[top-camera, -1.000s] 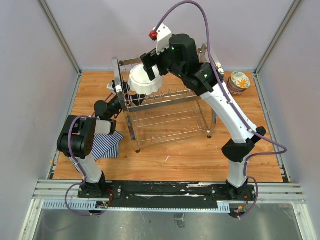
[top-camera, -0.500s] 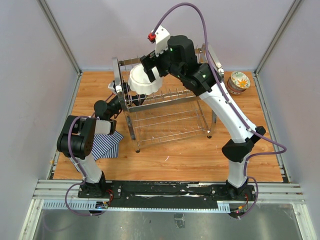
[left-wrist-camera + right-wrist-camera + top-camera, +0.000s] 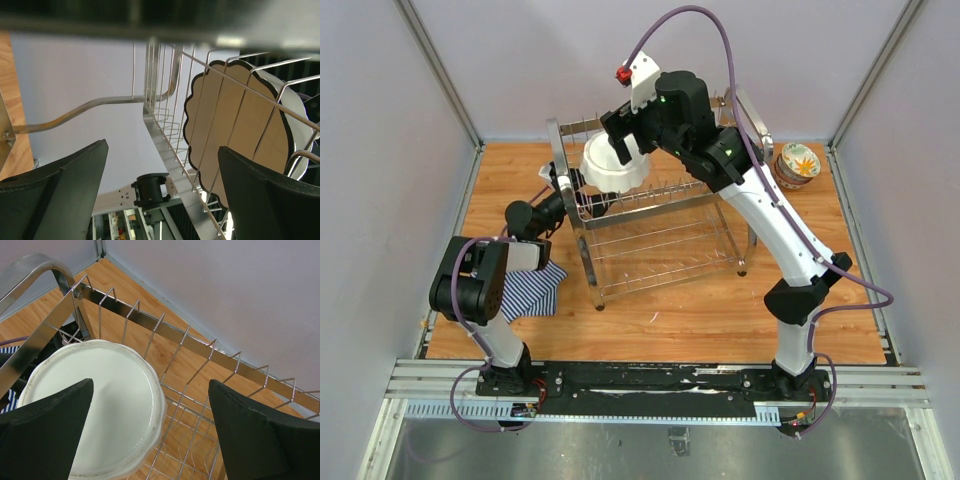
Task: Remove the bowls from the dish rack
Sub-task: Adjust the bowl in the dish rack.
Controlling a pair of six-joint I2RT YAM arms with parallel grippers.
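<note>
The chrome dish rack (image 3: 660,240) stands mid-table, slightly askew. The large white scalloped bowl (image 3: 617,165) lies upside down on its upper tier at the left end. My right gripper (image 3: 619,140) hovers just above it, open. In the right wrist view (image 3: 150,440) one finger is over the bowl's base (image 3: 95,410) and the other over the rack's wires (image 3: 200,355). My left gripper (image 3: 563,186) is open at the rack's left end, under the top tier. It (image 3: 162,200) looks up through the wires (image 3: 165,145) at the bowl's rim (image 3: 235,120).
A stack of small patterned bowls (image 3: 798,163) stands at the back right corner. A blue-white striped cloth (image 3: 530,288) lies on the wooden table (image 3: 700,320) beside the left arm. Grey walls close in the back and sides.
The rack has shifted and turned slightly, its left end moving toward the front. The white bowl has moved a little right with it. The right gripper stays just over the bowl.
</note>
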